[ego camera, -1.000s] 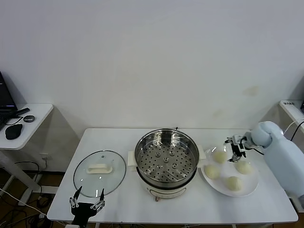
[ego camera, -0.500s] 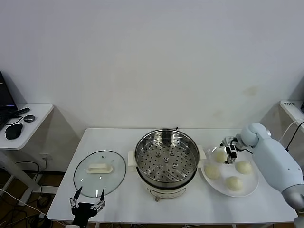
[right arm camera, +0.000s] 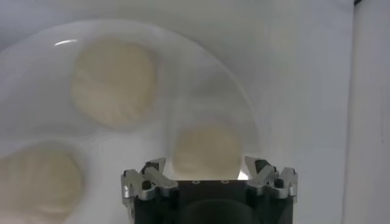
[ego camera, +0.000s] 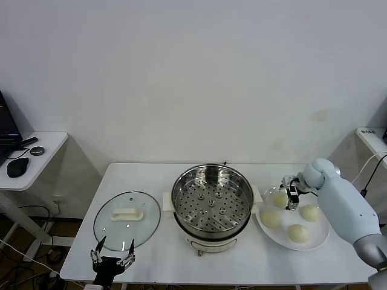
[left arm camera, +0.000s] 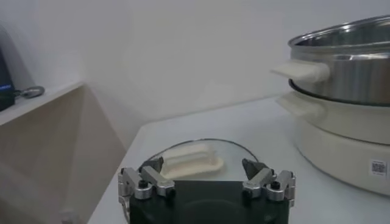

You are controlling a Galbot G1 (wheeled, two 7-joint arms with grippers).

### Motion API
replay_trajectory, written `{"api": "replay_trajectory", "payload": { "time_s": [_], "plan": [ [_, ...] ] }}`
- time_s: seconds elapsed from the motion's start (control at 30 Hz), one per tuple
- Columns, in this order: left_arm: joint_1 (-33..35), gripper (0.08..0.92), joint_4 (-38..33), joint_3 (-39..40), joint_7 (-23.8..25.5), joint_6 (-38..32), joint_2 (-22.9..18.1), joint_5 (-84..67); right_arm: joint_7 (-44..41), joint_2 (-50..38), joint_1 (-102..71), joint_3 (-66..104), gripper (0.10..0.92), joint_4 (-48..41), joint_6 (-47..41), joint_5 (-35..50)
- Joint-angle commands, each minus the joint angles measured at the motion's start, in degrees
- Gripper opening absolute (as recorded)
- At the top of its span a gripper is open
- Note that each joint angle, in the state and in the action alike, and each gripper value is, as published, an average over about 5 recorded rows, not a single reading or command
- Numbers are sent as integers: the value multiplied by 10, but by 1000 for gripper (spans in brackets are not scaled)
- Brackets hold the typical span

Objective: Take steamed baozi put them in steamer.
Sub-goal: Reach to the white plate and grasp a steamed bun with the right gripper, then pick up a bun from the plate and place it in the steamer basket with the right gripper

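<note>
Several cream-white steamed baozi lie on a white plate (ego camera: pixel 320 238) at the table's right; one (ego camera: pixel 279 198) is at the plate's far left, another (ego camera: pixel 297 233) near the front. The steel steamer (ego camera: pixel 211 205) stands at the middle with its perforated tray bare. My right gripper (ego camera: pixel 291 194) hovers open just beside and above the far-left baozi. In the right wrist view that baozi (right arm camera: pixel 207 149) sits just ahead of the open gripper (right arm camera: pixel 207 167), between the line of its fingertips, untouched. My left gripper (ego camera: pixel 112 257) waits open at the front left edge.
A round glass lid (ego camera: pixel 127 219) with a white handle lies flat left of the steamer; in the left wrist view the lid (left arm camera: pixel 189 161) lies just ahead of the left gripper (left arm camera: pixel 204 171). A side desk (ego camera: pixel 30 151) stands at far left.
My right gripper has come down beside the far-left baozi, and the forearm has swung in. The left arm has not moved.
</note>
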Motion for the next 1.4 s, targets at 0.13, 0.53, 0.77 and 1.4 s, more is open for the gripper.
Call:
{"api": "replay_trajectory", "payload": {
  "time_s": [0.13,0.53,0.77,1.4],
  "plan": [
    [1,823,-1,0,-1,0,1,0,13,-1,0,-1,810,-4,-3,7],
    [0,823,-4,6,-2,-1,3,4,9,-20,5,-12,566,20,-26,57],
    [-1,823,-10,8,-3,0,3,10,-8,-57,64,-61,461,62,-27,156],
    [10,823,-55,-4,-33,-9,-12,0,-110,91,494,-421,577,51,293,382]
  ]
}}
